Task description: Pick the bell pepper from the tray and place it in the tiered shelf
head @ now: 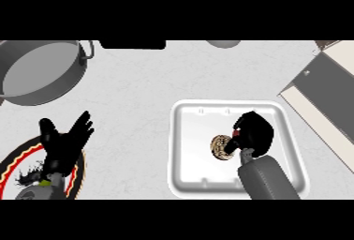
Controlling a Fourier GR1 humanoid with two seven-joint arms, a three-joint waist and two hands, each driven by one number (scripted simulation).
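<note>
My right hand (253, 132), fingers curled over something red, sits in the white tray (190, 140) at lower right beside a round brown item (221, 146); my left hand (66, 138) rests spread-fingered at lower left of the worktop (152, 84).

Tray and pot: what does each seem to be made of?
The tray looks like white plastic or foam, smooth and matte, with rounded moulded corners. The pot looks like grey metal, with a thin rim, a side handle and soft shading inside; the material is uncertain.
</note>
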